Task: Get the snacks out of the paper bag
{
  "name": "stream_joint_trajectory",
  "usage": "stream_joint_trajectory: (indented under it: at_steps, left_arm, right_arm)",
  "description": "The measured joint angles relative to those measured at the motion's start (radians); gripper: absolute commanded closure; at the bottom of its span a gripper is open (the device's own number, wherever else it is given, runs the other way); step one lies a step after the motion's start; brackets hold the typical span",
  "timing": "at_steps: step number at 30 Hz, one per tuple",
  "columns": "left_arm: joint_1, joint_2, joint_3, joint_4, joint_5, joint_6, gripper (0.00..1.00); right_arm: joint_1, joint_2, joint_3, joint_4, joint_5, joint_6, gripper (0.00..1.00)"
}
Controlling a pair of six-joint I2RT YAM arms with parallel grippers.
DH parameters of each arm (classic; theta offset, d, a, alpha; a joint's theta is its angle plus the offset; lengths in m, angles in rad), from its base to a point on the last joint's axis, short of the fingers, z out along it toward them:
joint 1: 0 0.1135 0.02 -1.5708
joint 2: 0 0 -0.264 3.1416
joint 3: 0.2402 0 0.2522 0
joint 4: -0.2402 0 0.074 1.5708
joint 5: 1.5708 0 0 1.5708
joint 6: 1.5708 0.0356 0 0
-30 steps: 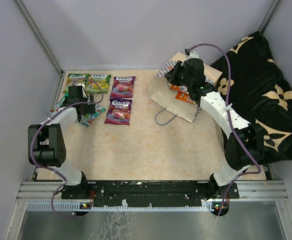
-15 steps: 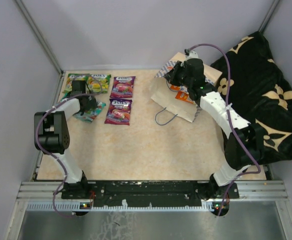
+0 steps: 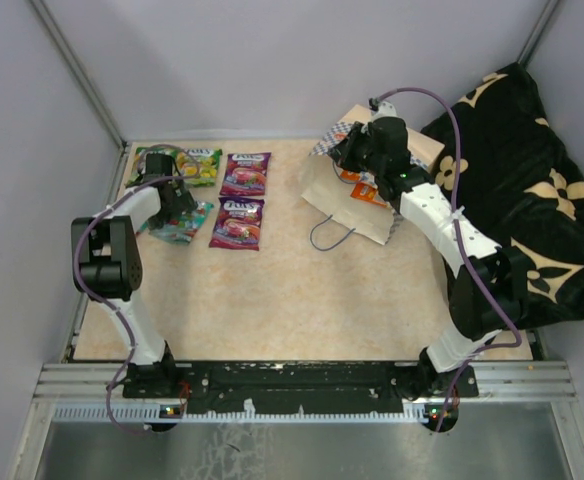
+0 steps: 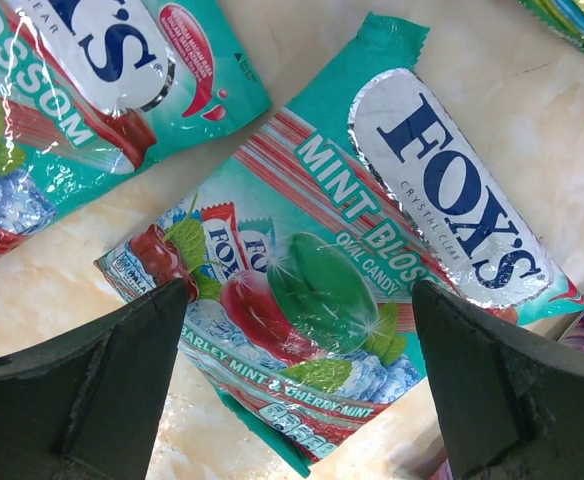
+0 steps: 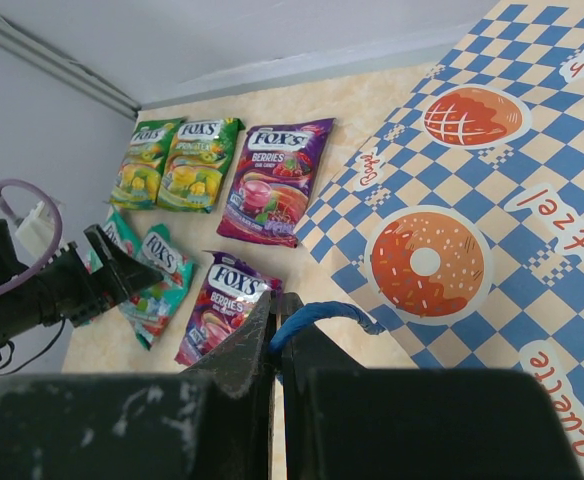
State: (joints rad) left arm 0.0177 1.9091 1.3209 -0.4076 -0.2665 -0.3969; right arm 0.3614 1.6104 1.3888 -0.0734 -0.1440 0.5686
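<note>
Left fingers (image 4: 102, 390) are spread wide w/ nothing gripped. A teal pouch (image 4: 372, 250) lies flat on the table (image 3: 292, 290) directly beneath, btwn the tips, its long axis skewed diagonally across the gap. A 2nd teal pouch (image 4: 72, 90) sits just beyond one tip. Right fingers (image 5: 247, 350) are pinched together on the blue cord handle (image 5: 317, 312) of the paper bag (image 5: 492, 200), which spreads just ahead of them and well apart from the left fingers, so the right arm is nearer. Orange packaging can be seen at the bag's mouth.
</note>
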Motion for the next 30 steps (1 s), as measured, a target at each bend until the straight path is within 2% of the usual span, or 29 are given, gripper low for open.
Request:
stream_joint_trajectory:
  at_steps: [11, 16, 21, 24, 30]
  left_arm:
    - [0.01, -0.081, -0.011, -0.095, -0.045, -0.026, 0.01]
    - [0.098, -0.135, 0.0, -0.075, 0.01, 0.025, 0.01]
    - [0.206, -0.1, 0.093, -0.079, 0.018, 0.063, 0.01]
    - [0.253, -0.055, 0.14, -0.078, -0.029, 0.065, 0.0]
    - [0.278, 0.014, 0.098, -0.064, -0.151, 0.005, 0.0]
  right_arm:
    - [0.0, 0.0, -0.002, 0.0, 0.0, -0.001, 1.0]
    - [0.0, 0.0, -0.003, 0.002, -0.001, -0.005, 1.0]
    - [0.0, 0.0, -0.003, 0.002, -0.014, -0.007, 1.0]
    - [0.0, 0.0, -0.003, -0.001, -0.023, -0.01, 1.0]
    - [0.0, 0.0, -0.003, -0.002, -0.04, -0.02, 1.0]
